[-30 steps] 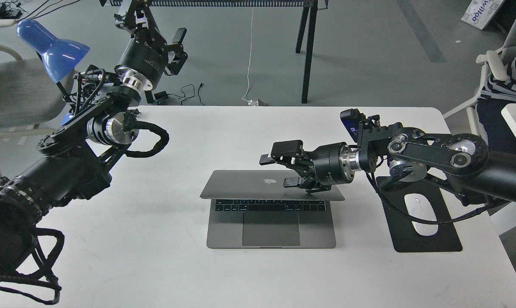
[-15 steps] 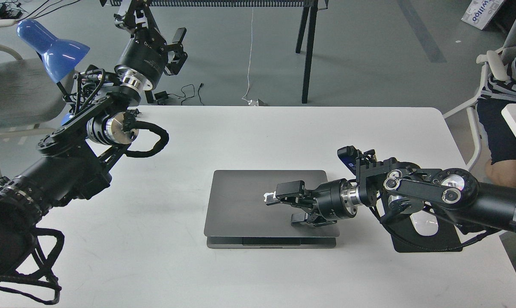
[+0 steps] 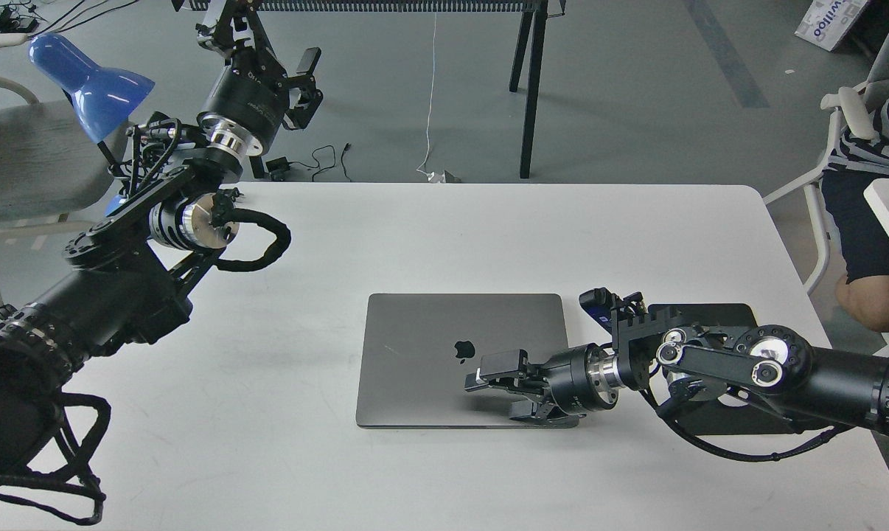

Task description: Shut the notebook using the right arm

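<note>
Head view: slim space-grey metal notebook (image 3: 444,360) flat on white table (image 3: 267,457), lid down, dark apple logo up, just left of black mouse pad (image 3: 710,313). Black right arm gripper (image 3: 505,391) low over lid's near-right corner, fingers apart, clamped on nothing; contact with lid unclear. Black left arm gripper (image 3: 297,77) raised far left, fingers apart, empty. Likely rigid, thin, moderately heavy, smooth and slippery lid, scratch-prone. Best handled by flat downward push near front edge, no pinching. Looks shut already.
</note>
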`<action>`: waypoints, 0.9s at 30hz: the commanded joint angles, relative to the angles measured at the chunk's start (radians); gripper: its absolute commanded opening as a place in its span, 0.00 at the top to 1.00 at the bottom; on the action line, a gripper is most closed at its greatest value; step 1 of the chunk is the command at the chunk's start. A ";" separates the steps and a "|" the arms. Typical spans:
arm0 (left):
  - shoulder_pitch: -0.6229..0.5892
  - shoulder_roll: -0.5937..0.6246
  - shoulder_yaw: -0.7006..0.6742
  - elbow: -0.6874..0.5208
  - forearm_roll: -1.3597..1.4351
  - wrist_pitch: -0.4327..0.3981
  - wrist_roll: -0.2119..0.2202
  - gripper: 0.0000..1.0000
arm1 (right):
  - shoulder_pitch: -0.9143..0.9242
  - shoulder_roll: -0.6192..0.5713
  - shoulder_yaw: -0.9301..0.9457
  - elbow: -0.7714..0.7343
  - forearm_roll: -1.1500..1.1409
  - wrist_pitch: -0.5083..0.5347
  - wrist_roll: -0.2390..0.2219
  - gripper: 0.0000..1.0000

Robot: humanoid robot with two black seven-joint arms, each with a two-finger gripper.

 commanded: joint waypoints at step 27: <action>0.001 0.000 0.002 0.000 0.000 0.000 0.000 0.00 | 0.030 -0.107 0.880 -0.207 0.316 0.027 0.010 0.00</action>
